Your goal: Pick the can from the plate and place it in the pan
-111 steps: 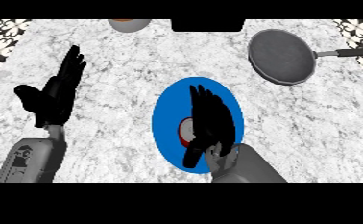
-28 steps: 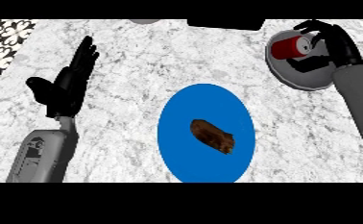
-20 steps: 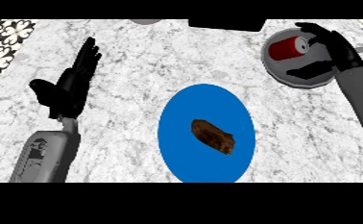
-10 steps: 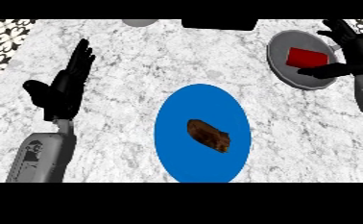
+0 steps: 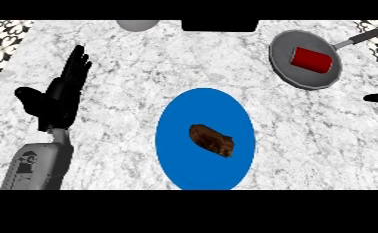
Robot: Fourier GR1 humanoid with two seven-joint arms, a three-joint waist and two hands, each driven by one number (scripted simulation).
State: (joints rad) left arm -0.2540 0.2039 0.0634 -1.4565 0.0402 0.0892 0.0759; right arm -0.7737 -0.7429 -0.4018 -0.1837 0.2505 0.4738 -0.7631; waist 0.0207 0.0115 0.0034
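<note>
The red can (image 5: 312, 59) lies on its side inside the grey pan (image 5: 286, 69) at the upper right, with no hand touching it. The blue plate (image 5: 176, 142) sits in the middle of the counter and holds a brown piece of food (image 5: 211, 140). My left hand (image 5: 60, 97) rests open at the left edge, fingers pointing up. Of my right hand only a black fingertip (image 5: 370, 97) shows at the right edge, below the pan and apart from it.
The pan's handle (image 5: 356, 39) runs off to the upper right. A grey bowl (image 5: 136, 24) and a black object (image 5: 220, 25) sit at the counter's far edge. Marble counter surrounds the plate.
My right hand let go of the can in the pan and drew back to the right edge. The can now lies free in the pan. The left hand stayed put.
</note>
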